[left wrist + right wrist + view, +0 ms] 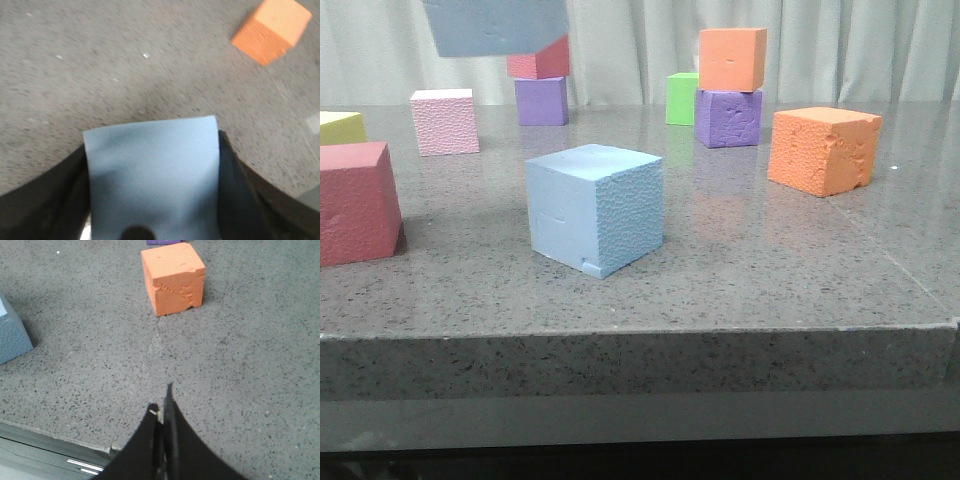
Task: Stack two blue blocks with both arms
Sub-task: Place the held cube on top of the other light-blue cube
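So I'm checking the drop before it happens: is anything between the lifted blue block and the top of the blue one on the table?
Nothing visible. The held blue block, gripped in the left claw, hangs up and to the left of the blue block on the table, whose top face is bare. The other cubes sit off to the sides.

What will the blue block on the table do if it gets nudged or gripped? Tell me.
The blue block on the table looks like foam, with pebbly, dented faces, so it is probably light and would slide easily. It sits flat, so tipping or rolling seems unlikely. Its notched bottom corner suggests that it crumbles or dents under a hard squeeze.
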You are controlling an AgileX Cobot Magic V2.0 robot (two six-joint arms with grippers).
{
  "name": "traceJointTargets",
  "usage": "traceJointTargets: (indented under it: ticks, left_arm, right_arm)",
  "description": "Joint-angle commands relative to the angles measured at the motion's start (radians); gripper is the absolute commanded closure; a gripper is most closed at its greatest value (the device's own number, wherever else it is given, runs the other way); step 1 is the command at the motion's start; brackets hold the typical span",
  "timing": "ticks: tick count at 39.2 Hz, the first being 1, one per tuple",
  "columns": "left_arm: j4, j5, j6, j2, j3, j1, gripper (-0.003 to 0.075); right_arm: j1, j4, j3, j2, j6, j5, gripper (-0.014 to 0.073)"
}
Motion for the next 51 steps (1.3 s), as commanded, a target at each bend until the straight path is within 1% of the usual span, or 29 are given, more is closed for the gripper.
traceJointTargets:
  ticks: [1, 5, 11, 25, 42, 46, 51]
  left_arm:
    - [-0.013, -0.059, 0.001, -0.025, -0.022, -0.039, 0.0367]
    - [-0.024, -0.076, 0.001, -0.007, -0.022, -0.059, 0.0367]
    - [-0.092, -0.078, 0.001, 0.021, -0.022, -0.063, 0.0367]
    - [-0.111, -0.054, 0.001, 0.094, -0.022, -0.063, 0.0367]
    - [-0.117, -0.040, 0.012, 0.102, -0.022, -0.063, 0.0356]
    - [-0.117, -0.040, 0.024, 0.102, -0.022, -0.063, 0.0301]
    - [-0.117, -0.038, 0.027, 0.102, -0.022, -0.063, 0.0185]
  right_arm:
    - [-0.005, 0.002, -0.027, 0.001, -0.011, -0.072, 0.0633]
    - [-0.005, 0.003, -0.027, 0.001, -0.011, -0.072, 0.0633]
    - [-0.005, 0.003, -0.027, 0.001, -0.011, -0.071, 0.0633]
    - [-0.005, 0.003, -0.027, 0.001, -0.011, -0.071, 0.0633]
    - [-0.005, 0.003, -0.027, 0.001, -0.011, -0.067, 0.0633]
    - [-0.005, 0.003, -0.027, 0.001, -0.011, -0.067, 0.0633]
    - [-0.005, 0.003, -0.027, 0.001, -0.011, -0.067, 0.0633]
